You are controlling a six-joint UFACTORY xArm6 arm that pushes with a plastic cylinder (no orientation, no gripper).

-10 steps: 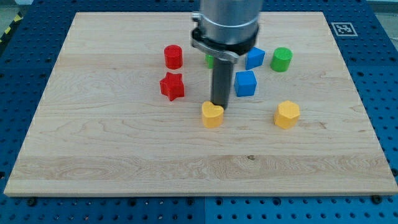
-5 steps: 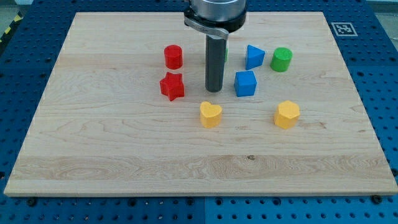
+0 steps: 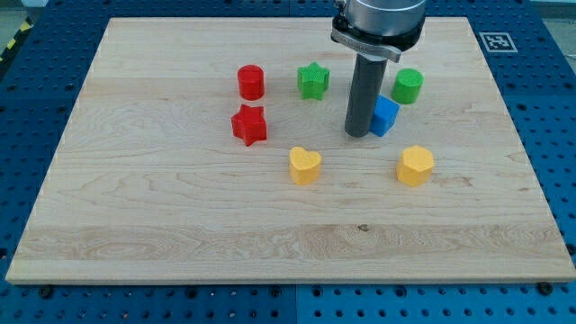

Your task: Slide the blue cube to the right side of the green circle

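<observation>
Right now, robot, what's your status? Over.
My tip touching blue cube's left side. Green cylinder just up-right of cube, near it. Blue triangle hidden behind rod.

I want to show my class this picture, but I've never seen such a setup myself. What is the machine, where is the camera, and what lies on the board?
There is one camera, looking down at a slant on a pale wooden board over a blue pegboard table. The grey cylinder at the top is a robot arm. It holds nothing; it ends in a dark rod, and my tip pushes blocks. The tip touches the left side of a blue block, partly hidden. Above-right stands a green cylinder. Also there: a green star, a red cylinder, a red star, a yellow heart and a yellow hexagonal block.
</observation>
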